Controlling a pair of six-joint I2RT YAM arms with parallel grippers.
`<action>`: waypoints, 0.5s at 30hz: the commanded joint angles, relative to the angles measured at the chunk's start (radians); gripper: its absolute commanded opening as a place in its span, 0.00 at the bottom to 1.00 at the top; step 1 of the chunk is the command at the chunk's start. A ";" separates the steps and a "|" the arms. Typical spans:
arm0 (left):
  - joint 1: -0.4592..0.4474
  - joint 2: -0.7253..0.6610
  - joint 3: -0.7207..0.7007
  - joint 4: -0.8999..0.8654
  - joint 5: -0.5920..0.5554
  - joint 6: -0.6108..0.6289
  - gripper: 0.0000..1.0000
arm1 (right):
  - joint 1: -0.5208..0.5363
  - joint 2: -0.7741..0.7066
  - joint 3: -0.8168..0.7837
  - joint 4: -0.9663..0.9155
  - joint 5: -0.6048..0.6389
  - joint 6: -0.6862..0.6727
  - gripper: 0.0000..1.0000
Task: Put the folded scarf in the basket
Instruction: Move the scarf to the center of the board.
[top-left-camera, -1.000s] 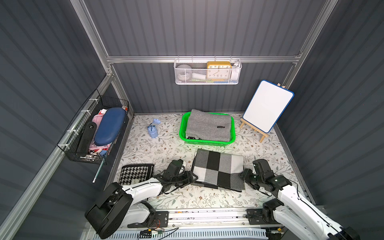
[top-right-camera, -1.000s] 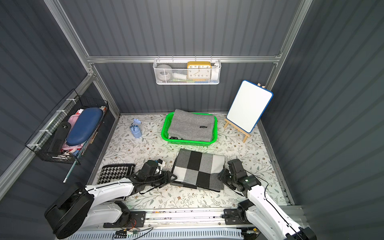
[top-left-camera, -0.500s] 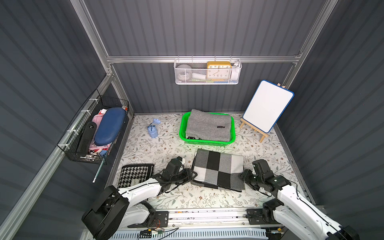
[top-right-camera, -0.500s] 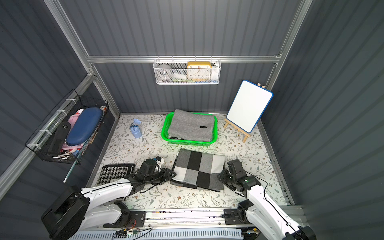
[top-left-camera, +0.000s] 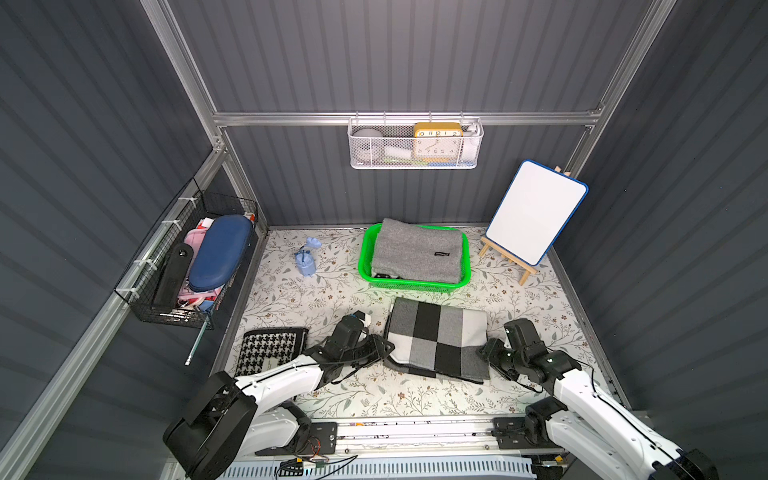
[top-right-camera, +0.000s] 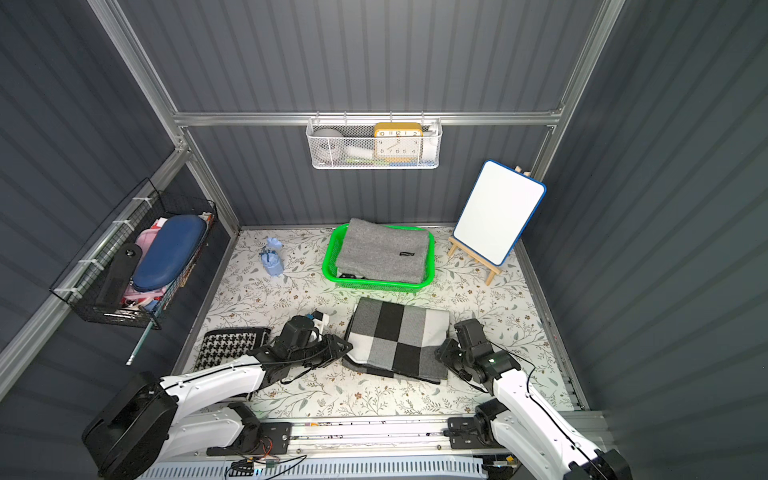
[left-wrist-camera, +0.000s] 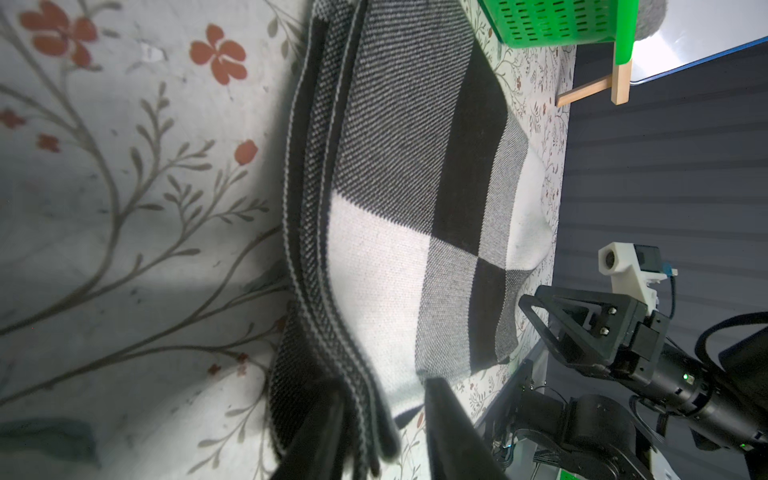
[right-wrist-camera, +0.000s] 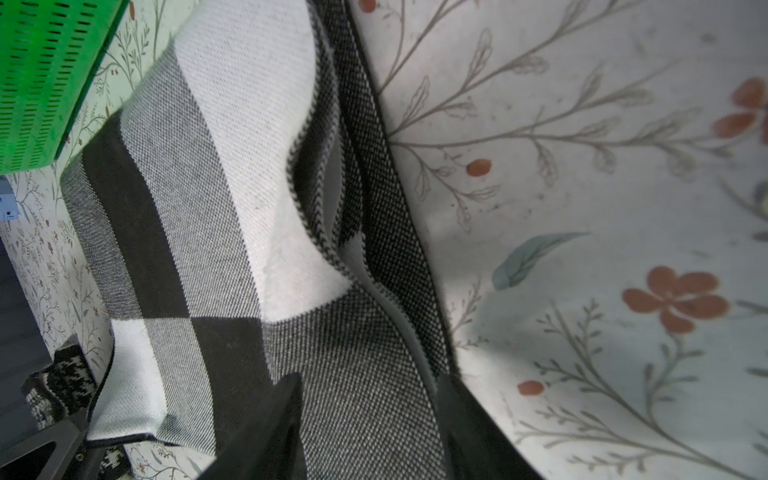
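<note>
Scarf (top-left-camera: 436, 338), folded into a thick rectangle of black, grey and white checks, lies flat on the floral mat (top-left-camera: 332, 299) near the middle of its front edge. It is outside the basket. The bright green basket (top-left-camera: 415, 284) sits just behind it at the middle of the mat's back edge and holds a grey folded cloth (top-left-camera: 415, 253). In both top views a robot arm reaches in low from each side. The left gripper (top-left-camera: 384, 347) is at the scarf's left edge. Its wrist view shows the jaws partly closed on either side of the stacked layers, but whether they pinch the fabric cannot be told. The right gripper (top-left-camera: 484, 353) is at the scarf's right edge. In its wrist view the dark fingers (right-wrist-camera: 266, 436) stand moderately apart, one on top of the fabric and one down at the mat, so it straddles the scarf's edge but does not grip it yet. A houndstooth cloth (top-left-camera: 270, 351) lies at the mat's front left corner. A whiteboard (top-left-camera: 534, 212) stands on a small easel at the back right corner.
</note>
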 joint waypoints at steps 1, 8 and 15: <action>-0.004 -0.033 0.036 -0.074 -0.038 0.041 0.36 | 0.000 -0.002 -0.017 -0.002 0.006 -0.011 0.57; -0.004 -0.009 0.006 -0.036 -0.014 0.030 0.36 | 0.000 0.001 -0.027 0.014 0.003 -0.007 0.57; -0.004 0.050 -0.025 0.033 0.022 0.006 0.38 | 0.000 0.006 -0.031 0.021 0.001 -0.004 0.57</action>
